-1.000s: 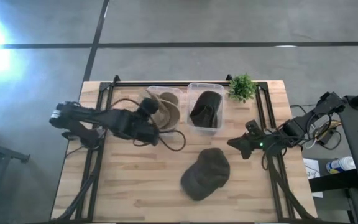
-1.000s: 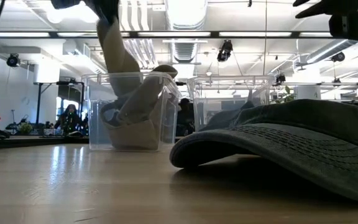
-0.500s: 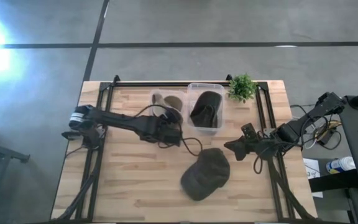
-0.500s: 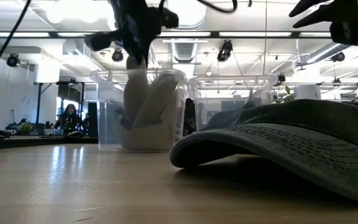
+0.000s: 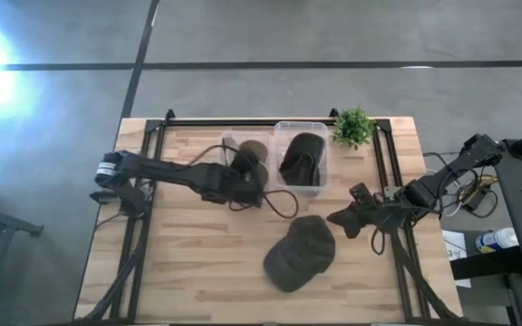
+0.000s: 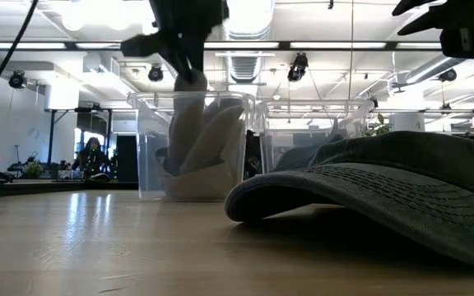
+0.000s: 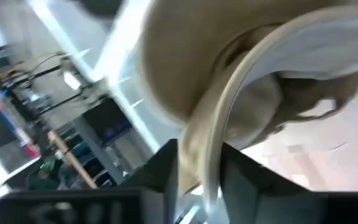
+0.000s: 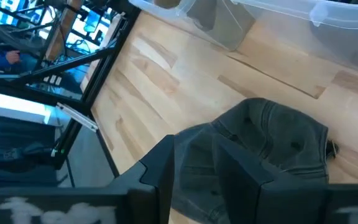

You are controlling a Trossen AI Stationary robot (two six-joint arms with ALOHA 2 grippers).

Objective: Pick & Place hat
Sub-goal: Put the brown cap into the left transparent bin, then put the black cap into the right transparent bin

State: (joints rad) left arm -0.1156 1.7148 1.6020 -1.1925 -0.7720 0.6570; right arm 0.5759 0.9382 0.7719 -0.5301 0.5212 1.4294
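Observation:
A tan hat stands inside the left clear bin at the table's far side. My left gripper is over that bin and opening to let go of the hat. A dark green cap lies on the table, crown up, near the front right. My right gripper is open and empty, just right of and above the cap. It shows high up in the low view. My left gripper has the tan hat's brim edge loose between its two opening fingers. In the low view the fingers come from above, pointing down into the bin. The hat stands below them with its lower part down inside the bin.
A second clear bin with a dark hat in it stands right beside the left bin. A small green plant stands at the far right corner. Bare wood lies left of the cap and along the near edge.
My left gripper has gone toward the table's right edge and down with the tan hat, which now stands inside the bin instead of spilling over it. The left bin has slid right, up to the second bin. My right gripper has moved slightly toward the table's near edge.

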